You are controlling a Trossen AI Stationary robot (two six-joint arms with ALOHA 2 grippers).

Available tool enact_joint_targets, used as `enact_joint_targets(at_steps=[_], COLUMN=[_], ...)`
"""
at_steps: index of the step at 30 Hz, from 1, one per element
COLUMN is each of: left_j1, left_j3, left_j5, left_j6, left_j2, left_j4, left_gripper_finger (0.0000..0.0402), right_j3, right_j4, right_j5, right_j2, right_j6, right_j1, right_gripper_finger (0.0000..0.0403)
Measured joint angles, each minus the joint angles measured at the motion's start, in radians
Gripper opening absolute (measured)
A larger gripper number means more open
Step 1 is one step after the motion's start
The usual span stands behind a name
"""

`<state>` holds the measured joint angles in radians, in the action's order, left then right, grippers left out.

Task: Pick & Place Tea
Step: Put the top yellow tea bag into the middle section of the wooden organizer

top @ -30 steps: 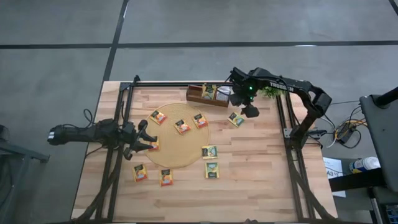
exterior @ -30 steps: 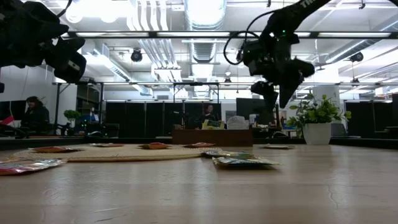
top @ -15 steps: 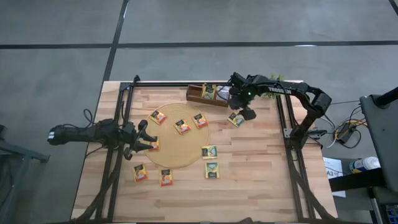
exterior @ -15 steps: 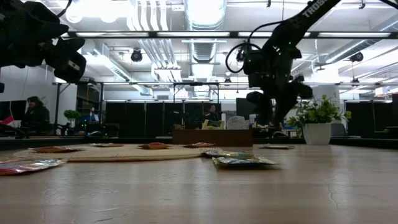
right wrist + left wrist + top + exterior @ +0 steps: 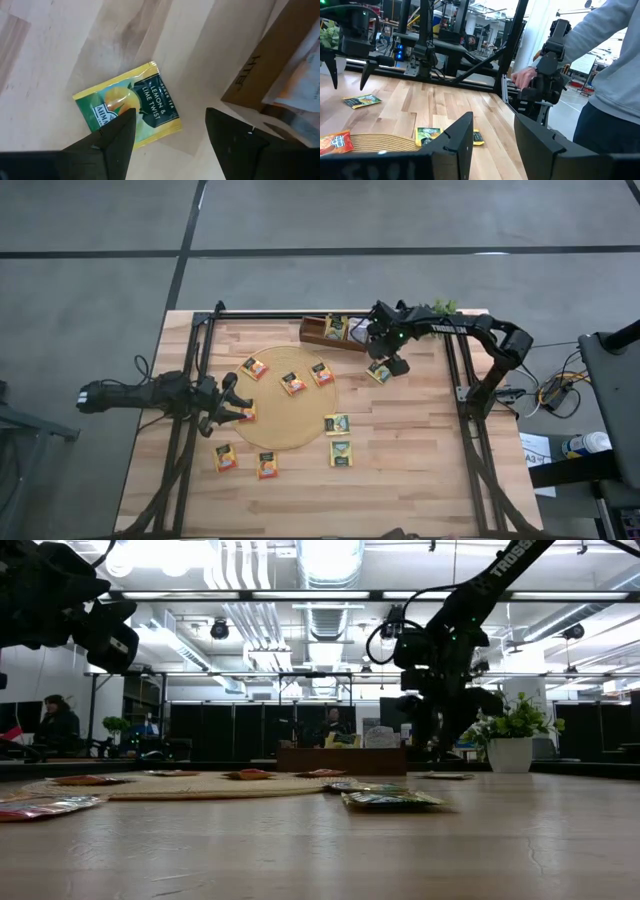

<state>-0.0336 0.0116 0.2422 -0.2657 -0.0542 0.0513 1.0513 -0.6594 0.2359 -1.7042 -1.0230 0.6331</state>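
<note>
Right gripper (image 5: 392, 366) is what you are working with, and it is hanging open and empty just over a green-yellow sachet (image 5: 129, 107) lying on the bare table (image 5: 420, 460) just beside the tray (image 5: 322, 336); the right wrist view is showing the fingers (image 5: 114, 135) spread to either side of the packet, not yet touching it.

Going near to far from the front edge: you are still leaving loose sachets on the wood, two orange ones and a green-yellow one (image 5: 341, 452). Farther in, more are sitting on the mat (image 5: 285, 412) or at its rim, roughly five. Left gripper (image 5: 236, 408) is waiting at the mat's left edge, fingers parted, holding nothing I can make out.

At the far side, the tray is holding at least one packet in its right end, so I judge you are early in the job, with most of the tea yet to be moved.
</note>
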Motion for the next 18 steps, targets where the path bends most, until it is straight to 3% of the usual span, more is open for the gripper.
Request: enact_joint_targets(at_steps=[11,18], left_j1=[0.000,0.000], left_j3=[0.000,0.000], left_j5=[0.000,0.000], left_j6=[0.000,0.000], left_j2=[0.000,0.000], left_j4=[0.000,0.000], left_gripper_finger=[0.0138,0.0138], right_j3=[-0.047,-0.003], right_j4=[0.066,0.013], right_j5=[0.003,0.005], right_j2=[-0.010,-0.111], right_j6=[0.043,0.145], right_j1=[0.000,0.000], right_gripper_finger=[0.0214,0.0203])
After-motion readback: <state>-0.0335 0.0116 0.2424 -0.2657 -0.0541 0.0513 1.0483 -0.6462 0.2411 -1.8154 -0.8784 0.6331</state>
